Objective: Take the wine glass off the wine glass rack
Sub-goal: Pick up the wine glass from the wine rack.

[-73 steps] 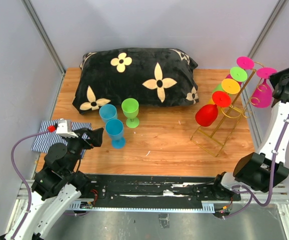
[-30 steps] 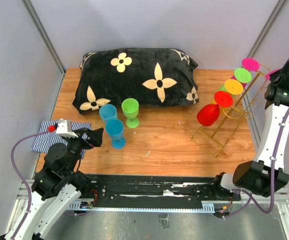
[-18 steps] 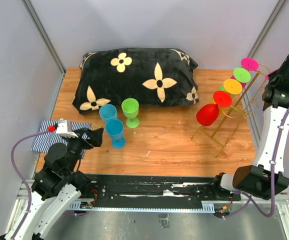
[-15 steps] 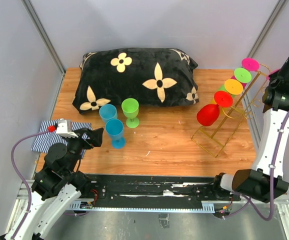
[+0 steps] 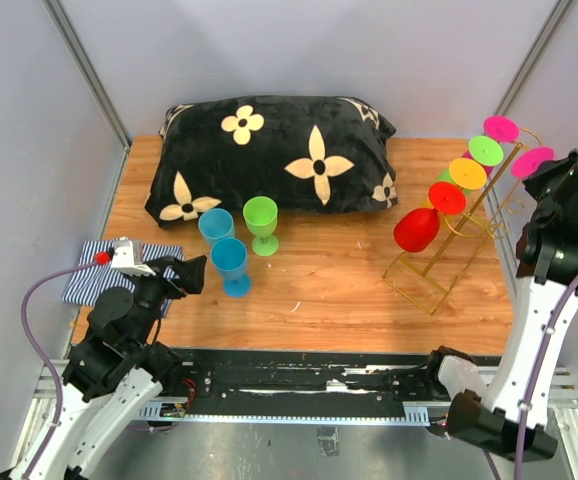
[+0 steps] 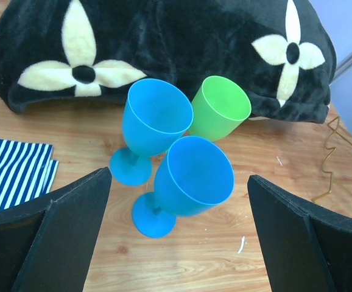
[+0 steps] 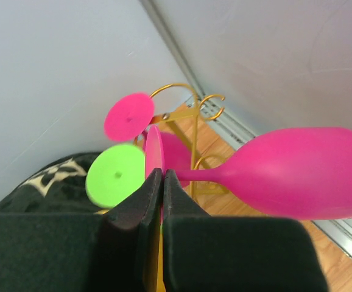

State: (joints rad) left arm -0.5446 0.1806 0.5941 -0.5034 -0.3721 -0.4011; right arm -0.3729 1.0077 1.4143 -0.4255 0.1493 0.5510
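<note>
The gold wire wine glass rack (image 5: pixel 439 262) stands at the table's right, with red (image 5: pixel 414 229), yellow, green and pink glasses hanging from its left rail. My right gripper (image 5: pixel 546 178) is shut on the round foot (image 7: pixel 154 155) of a pink wine glass (image 7: pixel 304 173), which lies sideways in the air to the right of the rack's loops (image 7: pixel 182 91). Its foot shows in the top view (image 5: pixel 532 162); its bowl is hidden there by the arm. My left gripper (image 6: pixel 177 182) is open and empty to the left of two blue glasses (image 6: pixel 197 176).
A black flowered pillow (image 5: pixel 269 150) lies across the back. A green glass (image 5: pixel 261 222) and the two blue glasses (image 5: pixel 224 250) stand at centre left. A striped cloth (image 5: pixel 94 268) lies at the left edge. The booth wall (image 5: pixel 569 60) is close to the right arm.
My right arm has moved up and slightly nearer with the pink glass, carrying it off the rack's right rail. The left arm has not moved.
</note>
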